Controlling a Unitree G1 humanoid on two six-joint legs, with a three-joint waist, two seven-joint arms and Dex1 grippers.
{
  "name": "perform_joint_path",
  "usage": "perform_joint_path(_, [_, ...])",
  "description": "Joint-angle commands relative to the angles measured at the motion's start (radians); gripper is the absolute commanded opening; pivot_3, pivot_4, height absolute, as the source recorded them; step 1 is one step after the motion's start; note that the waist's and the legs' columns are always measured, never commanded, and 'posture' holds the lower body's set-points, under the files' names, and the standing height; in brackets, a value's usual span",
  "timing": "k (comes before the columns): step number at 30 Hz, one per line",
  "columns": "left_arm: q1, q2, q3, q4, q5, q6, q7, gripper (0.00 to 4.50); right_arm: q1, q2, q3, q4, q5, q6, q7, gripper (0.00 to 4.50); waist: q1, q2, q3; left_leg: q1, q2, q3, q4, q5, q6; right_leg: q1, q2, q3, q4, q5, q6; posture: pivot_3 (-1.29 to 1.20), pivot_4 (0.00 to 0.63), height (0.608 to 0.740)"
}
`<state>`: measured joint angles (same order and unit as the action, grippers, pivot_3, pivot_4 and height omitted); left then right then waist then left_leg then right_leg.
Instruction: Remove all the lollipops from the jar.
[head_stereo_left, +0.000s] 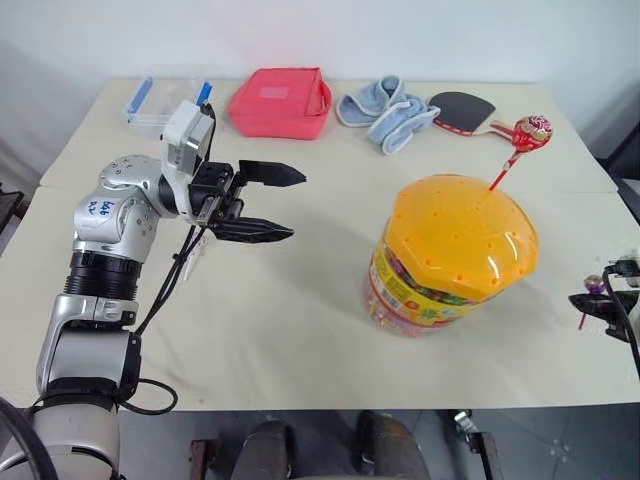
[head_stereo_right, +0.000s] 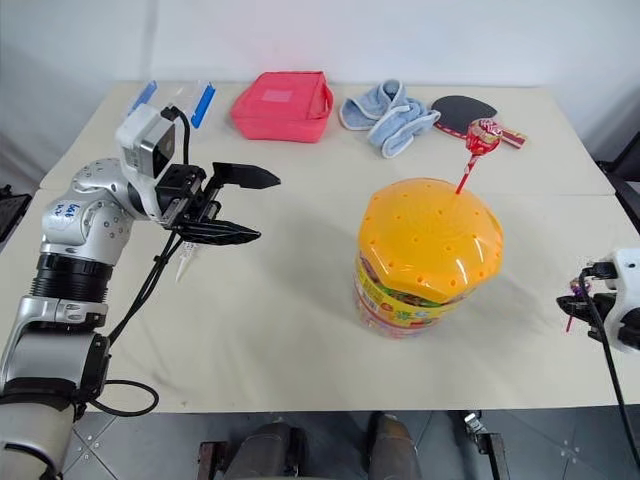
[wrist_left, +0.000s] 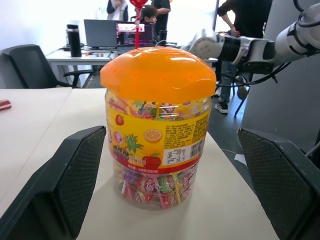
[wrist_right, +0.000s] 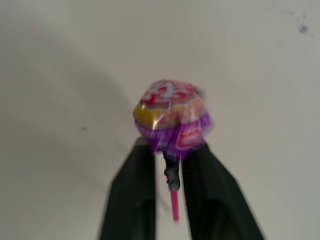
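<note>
The table (head_stereo_left: 300, 340) is cream and holds everything. The jar (head_stereo_left: 452, 262) stands right of centre, with its orange dotted lid on; its yellow label carries fruit pictures, a barcode and small print too fine to read. Wrapped candies show through the clear wall. A red lollipop (head_stereo_left: 532, 132) on a red stick stands in a hole in the lid.

At the far edge lie a red pouch (head_stereo_left: 281, 102), a blue cloth (head_stereo_left: 387, 112), a paddle (head_stereo_left: 466, 111) and a clear box (head_stereo_left: 160, 103) with blue latches.

The left gripper (head_stereo_left: 285, 203) hangs over the table left of the jar, pointing toward it, fingers spread wide with nothing between them. Blue handwriting on its arm is illegible.

The right gripper (wrist_right: 172, 165) sits at the table's right edge, its fingers slightly apart, a purple lollipop (wrist_right: 172, 122) between them by the stick; whether they press it I cannot tell.
</note>
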<state>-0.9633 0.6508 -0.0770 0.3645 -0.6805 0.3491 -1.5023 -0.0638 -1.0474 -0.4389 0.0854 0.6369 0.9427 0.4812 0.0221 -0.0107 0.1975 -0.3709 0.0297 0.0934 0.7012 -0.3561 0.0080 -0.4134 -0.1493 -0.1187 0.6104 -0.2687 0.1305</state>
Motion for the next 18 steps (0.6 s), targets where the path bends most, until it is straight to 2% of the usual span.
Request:
perform_joint_path(1, [0.014,0.014,0.032,-0.045,-0.001,0.005,-0.085,4.50,-0.002,0.006,-0.025,-0.010,-0.033,-0.010,0.019,2.01,0.001,0.000,0.000,0.000,0.000,0.000,0.000,0.000,0.000,0.000,0.000,0.000,0.000,0.000,0.000,0.00,0.150,0.740])
perform_joint_path(6, [0.031,0.019,0.043,-0.068,-0.005,0.016,-0.075,4.50,0.050,-0.004,-0.129,-0.111,-0.023,0.027,0.038,3.70,0.003,0.000,0.000,0.000,0.000,0.000,0.000,0.000,0.000,0.000,0.000,0.000,0.000,0.000,0.000,0.00,0.150,0.740])
perform_joint_path(8, [0.038,0.020,0.049,-0.077,-0.005,0.023,-0.073,4.50,0.094,-0.012,-0.231,-0.220,0.009,0.066,0.069,4.44,0.005,0.000,0.000,0.000,0.000,0.000,0.000,0.000,0.000,0.000,0.000,0.000,0.000,0.000,0.000,0.00,0.150,0.740])
perform_joint_path(12, [0.046,0.016,0.055,-0.085,-0.004,0.030,-0.069,4.50,0.141,-0.018,-0.406,-0.407,0.086,0.125,0.155,4.48,0.004,0.000,0.000,0.000,0.000,-0.001,-0.001,0.000,0.000,0.000,0.000,0.000,0.000,0.000,0.000,0.00,0.150,0.740])
perform_joint_path(15, [0.043,0.005,0.053,-0.079,-0.003,0.029,-0.072,4.50,0.079,-0.040,-0.509,-0.510,0.196,0.175,0.198,4.48,0.002,0.000,0.000,0.000,0.000,-0.001,0.000,0.000,0.000,0.000,0.000,0.000,0.000,0.000,0.000,0.00,0.150,0.740])
perform_joint_path(18, [0.023,-0.016,0.045,-0.055,0.005,0.016,-0.081,4.50,-0.058,-0.084,-0.475,-0.528,0.318,0.203,0.208,4.48,-0.002,0.000,0.000,0.001,0.000,-0.001,0.000,0.000,0.000,0.000,0.000,0.001,0.000,0.000,0.000,0.00,0.150,0.740])
